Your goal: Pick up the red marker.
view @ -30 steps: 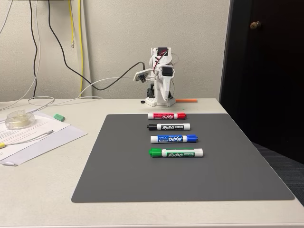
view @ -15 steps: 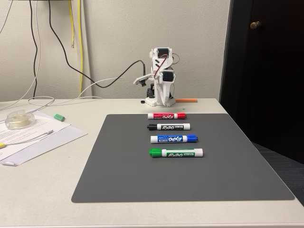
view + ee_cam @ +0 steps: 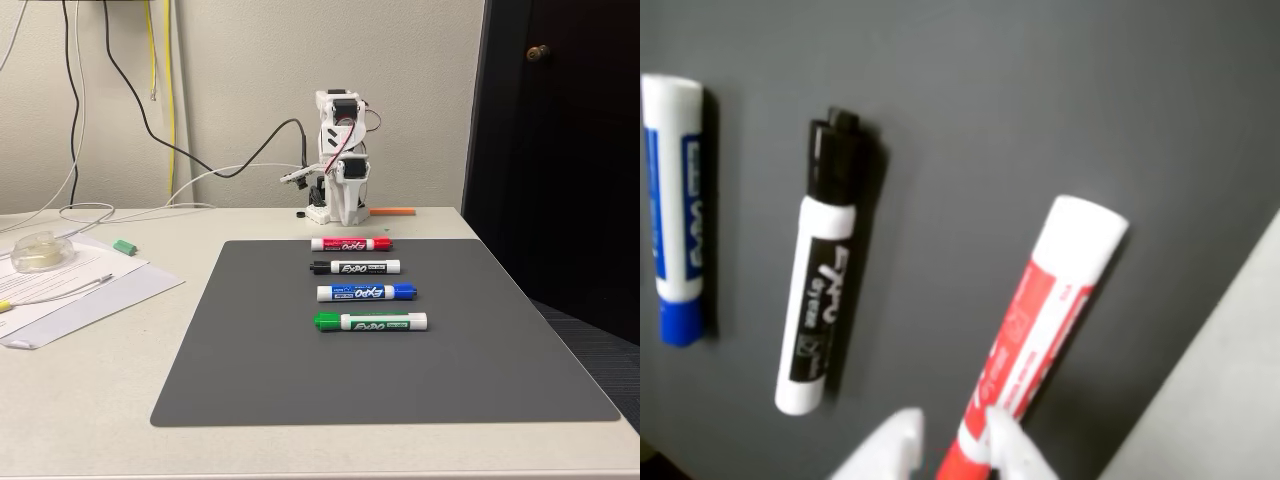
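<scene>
In the fixed view four markers lie in a row on the grey mat [image 3: 480, 370]: red marker [image 3: 350, 244] nearest the arm [image 3: 338, 160], then black marker [image 3: 355, 267], blue marker [image 3: 366, 292] and green marker [image 3: 370, 321]. Mat gaps separate them. In the wrist view bare mat lies between the red marker [image 3: 1040, 335] and black marker [image 3: 820, 290]. Wide bare mat flanks the row. An orange stick [image 3: 392, 211] lies beside the arm's base.

arm [image 3: 338, 160]: white printed shell | black servos | red wires | end effector [image 3: 950, 450]: white fingertips
</scene>
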